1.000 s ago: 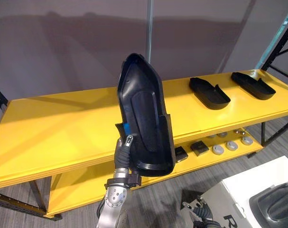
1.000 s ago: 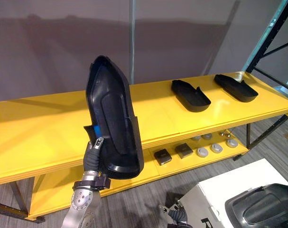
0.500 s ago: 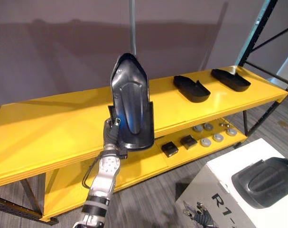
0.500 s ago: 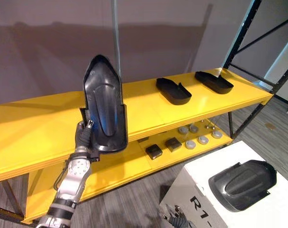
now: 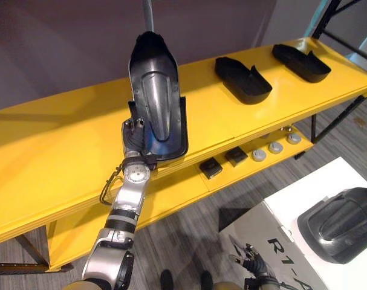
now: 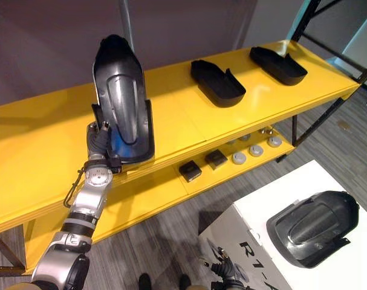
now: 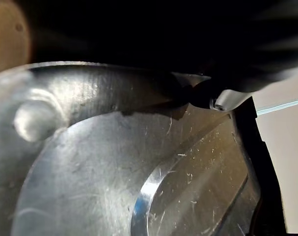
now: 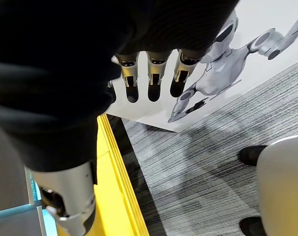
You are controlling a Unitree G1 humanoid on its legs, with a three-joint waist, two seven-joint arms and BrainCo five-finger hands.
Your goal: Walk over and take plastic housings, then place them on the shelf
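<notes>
A: Where's the plastic housing [image 5: 155, 90]?
B: Left eye view: left hand [image 5: 133, 136] grips its wide bottom end, upright over the shelf [image 5: 56, 151].
A: Left wrist view?
B: Hard, shiny, probably light and slippery.
A: Right wrist view?
B: Right hand [image 8: 154, 73] loose, empty.

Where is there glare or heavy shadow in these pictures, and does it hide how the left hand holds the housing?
Left wrist view: bright glare patches on the held housing, and deep shadow beside them hides the grip. Left eye view: a pale sheen runs down the housing's raised middle; the left hand clasps its lower edge, over the yellow shelf.
</notes>
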